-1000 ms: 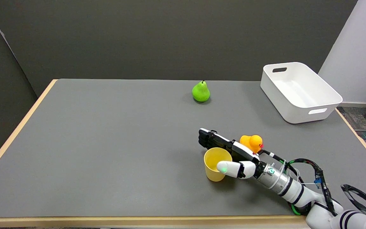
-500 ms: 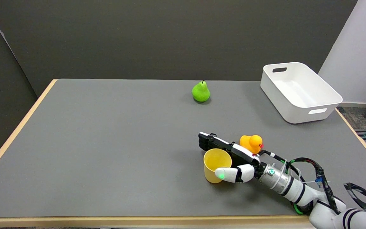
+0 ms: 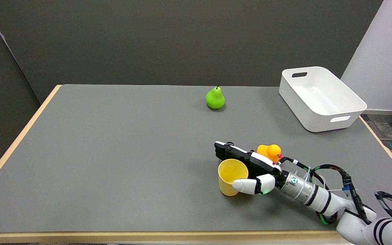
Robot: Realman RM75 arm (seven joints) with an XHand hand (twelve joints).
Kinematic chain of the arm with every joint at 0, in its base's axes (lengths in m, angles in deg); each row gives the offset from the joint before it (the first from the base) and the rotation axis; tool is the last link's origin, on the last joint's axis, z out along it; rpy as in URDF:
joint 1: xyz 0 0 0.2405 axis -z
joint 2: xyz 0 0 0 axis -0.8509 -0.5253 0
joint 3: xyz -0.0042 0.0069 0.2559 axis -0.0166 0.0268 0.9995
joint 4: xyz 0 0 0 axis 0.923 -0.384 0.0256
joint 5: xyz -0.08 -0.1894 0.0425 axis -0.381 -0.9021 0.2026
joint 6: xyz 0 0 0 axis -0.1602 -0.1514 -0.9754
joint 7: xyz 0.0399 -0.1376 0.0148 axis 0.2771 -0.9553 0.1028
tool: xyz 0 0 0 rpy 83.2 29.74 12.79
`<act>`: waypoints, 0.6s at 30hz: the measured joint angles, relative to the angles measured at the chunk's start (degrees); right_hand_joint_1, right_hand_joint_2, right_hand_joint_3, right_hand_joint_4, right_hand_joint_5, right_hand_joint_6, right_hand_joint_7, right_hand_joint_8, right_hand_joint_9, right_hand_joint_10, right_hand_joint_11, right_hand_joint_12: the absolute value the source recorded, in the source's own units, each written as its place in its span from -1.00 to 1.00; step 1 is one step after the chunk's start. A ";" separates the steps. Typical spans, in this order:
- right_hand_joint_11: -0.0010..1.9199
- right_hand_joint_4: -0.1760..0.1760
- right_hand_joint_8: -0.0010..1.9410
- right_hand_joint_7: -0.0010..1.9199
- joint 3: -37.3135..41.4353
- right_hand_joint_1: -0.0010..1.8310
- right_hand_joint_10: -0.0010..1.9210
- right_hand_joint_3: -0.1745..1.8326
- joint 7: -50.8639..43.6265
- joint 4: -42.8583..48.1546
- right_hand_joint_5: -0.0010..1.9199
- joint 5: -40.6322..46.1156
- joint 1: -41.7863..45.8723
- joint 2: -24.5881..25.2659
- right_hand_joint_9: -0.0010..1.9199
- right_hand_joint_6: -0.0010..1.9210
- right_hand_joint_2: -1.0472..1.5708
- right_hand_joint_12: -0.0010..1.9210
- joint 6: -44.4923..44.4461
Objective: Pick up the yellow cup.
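Right hand (image 3: pixel 250 166) low over the counter (image 3: pixel 114 163), reaching in from the lower right on its white arm (image 3: pixel 318 200). The hand brackets the yellow cup (image 3: pixel 231 177): dark fingers (image 3: pixel 228 152) stretch along the far side of the cup's rim, the white thumb (image 3: pixel 247 186) lies across its near right side, low on the wall. Thumb appears to touch the cup; whether the far fingers press on it I cannot tell, so a firm grip is not confirmed. Span between thumb and fingers roughly matches the cup's width. Yellow cup stands upright, mouth up, base on the grey counter, in the near right part of the surface. Directly behind the hand's back, an orange rubber duck (image 3: pixel 270 152) sits on the counter, partly hidden by the hand, beak pointing right; contact between duck and hand cannot be judged. Black and green cables (image 3: pixel 335 170) loop over the forearm near the wrist. Further off, towards the far edge of the counter, a green pear (image 3: pixel 215 98) stands upright, stem up, well apart from the cup. At the far right corner, a white rectangular bin (image 3: pixel 322 117) with cut-out handles rests on the counter, set at an angle. Counter has a pale wooden edge.
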 measured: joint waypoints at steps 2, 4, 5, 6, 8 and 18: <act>-1.00 -1.00 -1.00 -1.00 -0.02 -0.06 -1.00 -0.24 -0.01 0.24 -1.00 -0.09 0.07 -0.32 -1.00 -1.00 0.27 -1.00 0.26; -1.00 -1.00 -1.00 -1.00 -0.05 -0.06 -1.00 -0.24 -0.01 0.57 -1.00 -0.25 0.16 -0.70 -1.00 -1.00 0.28 -1.00 0.61; -1.00 -1.00 -1.00 -1.00 -0.06 -0.06 -1.00 -0.24 -0.01 0.76 -1.00 -0.30 0.21 -0.89 -1.00 -1.00 0.28 -1.00 0.81; -1.00 -1.00 -1.00 -1.00 -0.08 -0.06 -1.00 -0.24 -0.02 0.95 -1.00 -0.39 0.28 -1.10 -1.00 -1.00 0.28 -1.00 1.01; -1.00 -1.00 -1.00 -1.00 -0.11 -0.06 -1.00 -0.24 -0.02 1.33 -1.00 -0.57 0.40 -1.48 -1.00 -1.00 0.28 -1.00 1.45; -1.00 -1.00 -1.00 -1.00 -0.17 -0.06 -1.00 -0.24 -0.06 2.51 -1.00 -1.40 0.90 -2.74 -1.00 -1.00 0.28 -1.00 3.24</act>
